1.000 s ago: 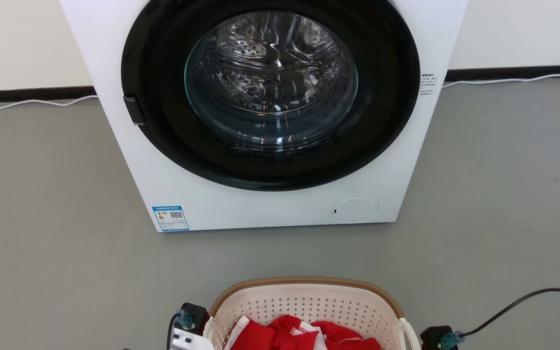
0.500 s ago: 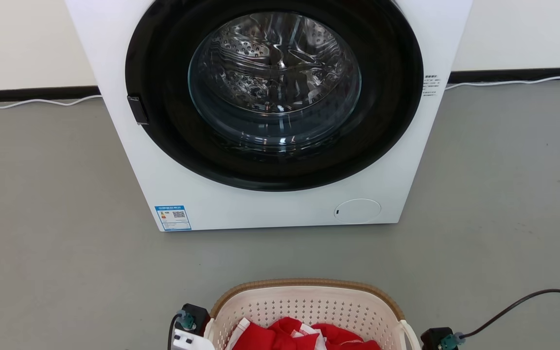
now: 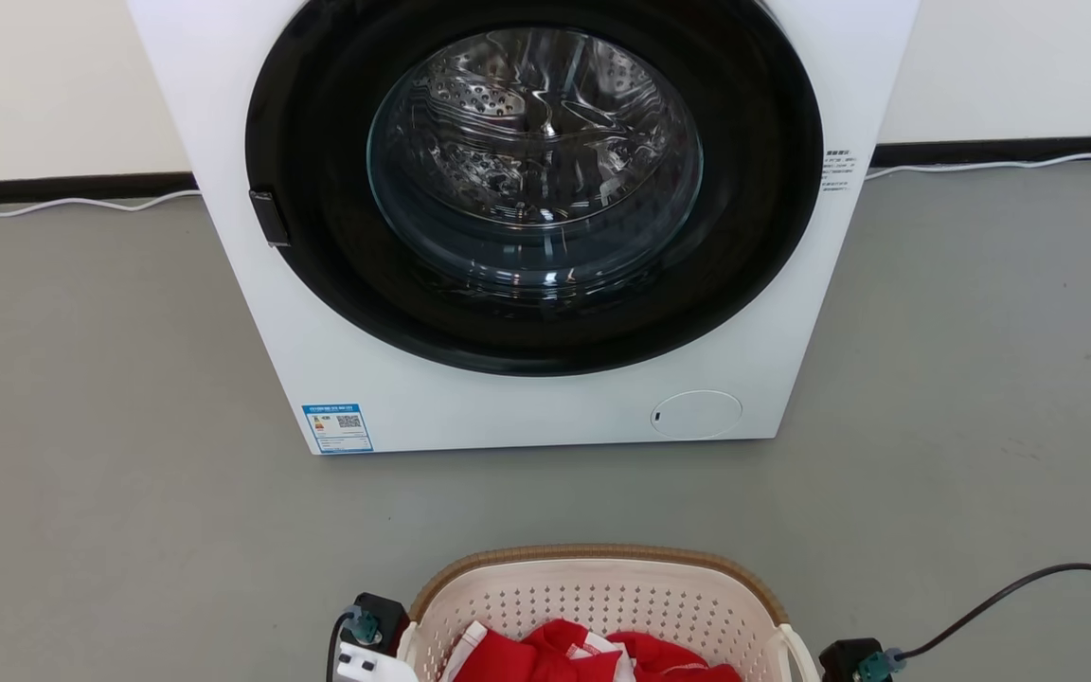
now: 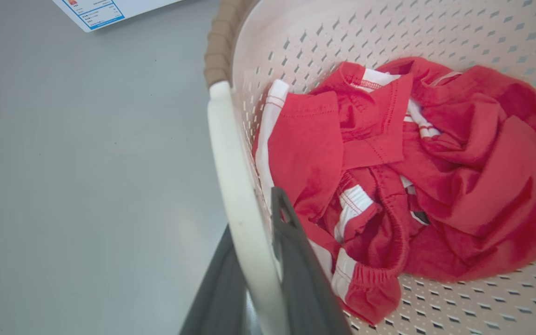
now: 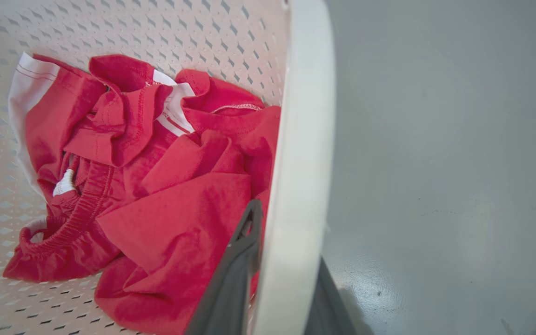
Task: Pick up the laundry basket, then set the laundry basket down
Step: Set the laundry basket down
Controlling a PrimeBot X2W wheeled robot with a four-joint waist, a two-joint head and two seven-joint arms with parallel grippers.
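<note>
The laundry basket (image 3: 602, 592), cream and perforated with a brown woven rim, sits at the bottom middle of the head view with red and white clothes (image 3: 593, 654) inside. My left gripper (image 4: 254, 218) is shut on the basket's white left handle (image 4: 233, 177), one dark finger inside the wall and one outside. My right gripper (image 5: 286, 232) is shut the same way on the right handle (image 5: 300, 139). Both wrists flank the basket, the left wrist (image 3: 366, 630) and the right wrist (image 3: 853, 658). Whether the basket rests on the floor I cannot tell.
A white front-loading washer (image 3: 527, 417) with its round dark door shut stands straight ahead, a strip of grey floor (image 3: 129, 521) between it and the basket. A black cable (image 3: 1028, 578) curves off the right wrist. A white cord (image 3: 62, 204) runs along the wall.
The head camera has shifted a little, so the washer sits slightly lower and further right in the picture. The basket and both wrists keep their places.
</note>
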